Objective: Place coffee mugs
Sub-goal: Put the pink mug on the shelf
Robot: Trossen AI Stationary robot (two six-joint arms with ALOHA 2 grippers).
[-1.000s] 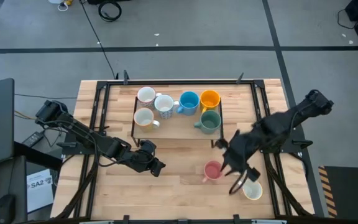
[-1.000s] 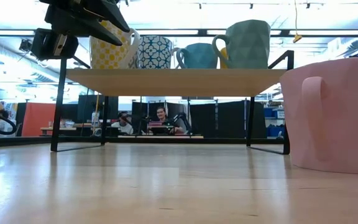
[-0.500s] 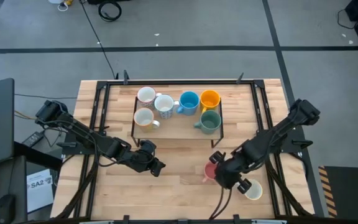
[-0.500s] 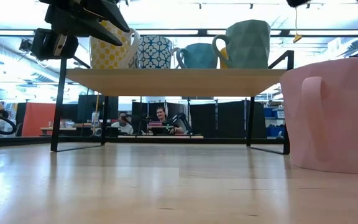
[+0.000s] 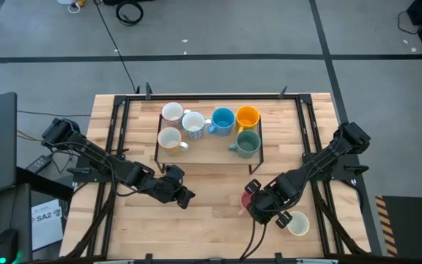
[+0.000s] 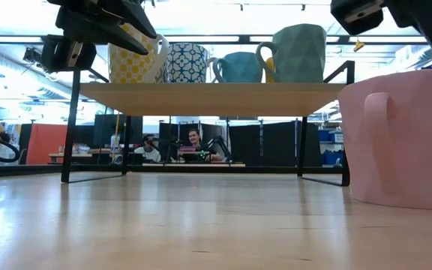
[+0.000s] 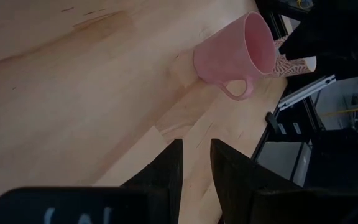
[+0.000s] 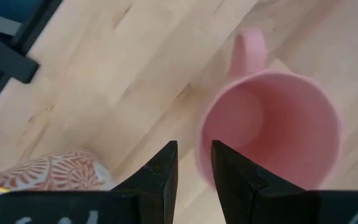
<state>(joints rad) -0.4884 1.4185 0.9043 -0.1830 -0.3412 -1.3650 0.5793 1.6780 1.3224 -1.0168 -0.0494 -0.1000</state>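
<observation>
Pink mug (image 5: 248,201) upright on the desk (image 5: 211,220), in front of the rack (image 5: 208,150), toward its right end. Right tool (image 5: 258,213) directly over the pink mug, fingers (image 8: 160,171) a narrow gap apart, one over the rim, not gripping. Patterned mug (image 5: 297,223) on the desk, right of the pink mug and further from the rack.

On the rack: two white mugs (image 5: 172,112), cream mug (image 5: 169,138), blue mug (image 5: 223,120), orange-yellow mug (image 5: 247,116), green mug (image 5: 247,143).

Left tool (image 5: 185,197) waits well above the desk in front of the rack's left half, fingers slightly apart, empty.
</observation>
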